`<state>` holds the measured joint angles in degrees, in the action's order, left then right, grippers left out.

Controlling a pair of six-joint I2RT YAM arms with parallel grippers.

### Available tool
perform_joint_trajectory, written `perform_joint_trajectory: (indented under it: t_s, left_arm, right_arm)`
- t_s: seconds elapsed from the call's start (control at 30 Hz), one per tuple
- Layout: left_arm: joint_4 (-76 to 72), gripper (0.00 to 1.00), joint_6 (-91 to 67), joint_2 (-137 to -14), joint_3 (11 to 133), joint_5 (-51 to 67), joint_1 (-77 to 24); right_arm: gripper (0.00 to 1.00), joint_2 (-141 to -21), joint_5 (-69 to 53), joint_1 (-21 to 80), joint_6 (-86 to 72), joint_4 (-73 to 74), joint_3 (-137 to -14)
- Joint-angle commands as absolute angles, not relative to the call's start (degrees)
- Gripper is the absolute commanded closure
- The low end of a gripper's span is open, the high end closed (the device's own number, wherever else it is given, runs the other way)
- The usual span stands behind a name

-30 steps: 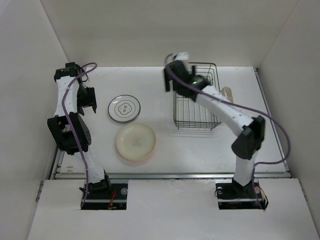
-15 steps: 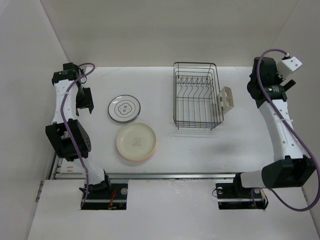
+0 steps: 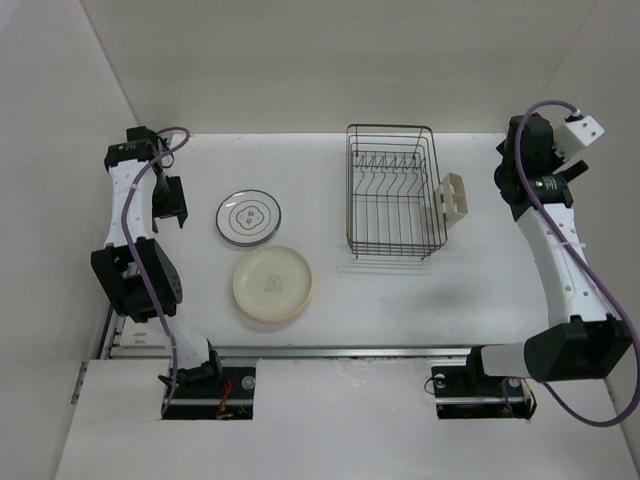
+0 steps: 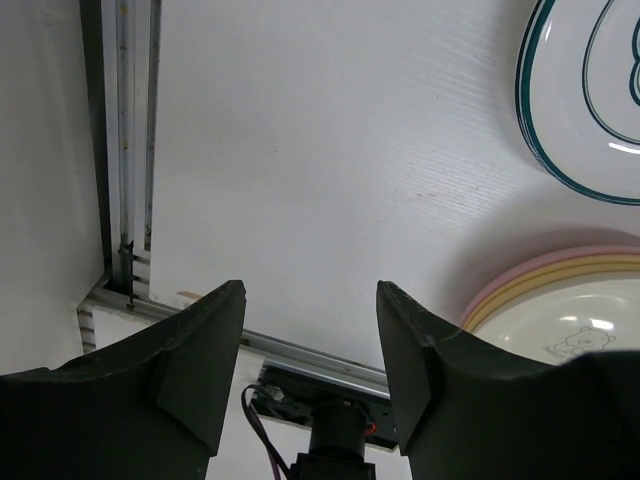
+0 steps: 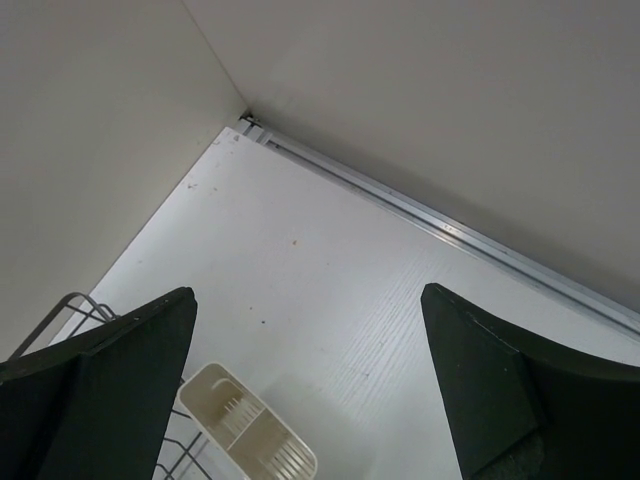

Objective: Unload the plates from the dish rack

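The dish rack [image 3: 390, 190] is thin dark wire that looks like coated metal, without shine. The cup holder [image 5: 250, 438] on its side looks like smooth cream plastic. Left of the dish rack, the ringed plate [image 4: 590, 90] is glossy, with bright glints on its glaze, and the stacked plates [image 4: 560, 335] shine likewise. The table [image 4: 330, 150] is matt white with fine ribbed lines. Its edge rail [image 4: 125, 150] is bare brushed metal. The left end effector [image 4: 310, 300] and right end effector [image 5: 307, 300] look like matt dark plastic.
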<state>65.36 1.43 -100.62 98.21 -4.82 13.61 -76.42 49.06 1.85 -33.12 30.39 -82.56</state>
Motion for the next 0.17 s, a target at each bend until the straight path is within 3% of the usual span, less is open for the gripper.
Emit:
perform_joint_trajectory:
  t_s: [0.0, 0.13]
  left_arm:
    - [65.5, 0.48, 0.9, -97.1, 97.8, -5.6, 13.9]
    - [65.5, 0.48, 0.9, -97.1, 97.3, -5.6, 13.9]
  right_arm:
    - [0.00, -73.7, 48.8, 1.9, -33.9, 27.3, -82.1]
    - [0.00, -73.1, 48.8, 1.9, -34.6, 26.8, -82.1]
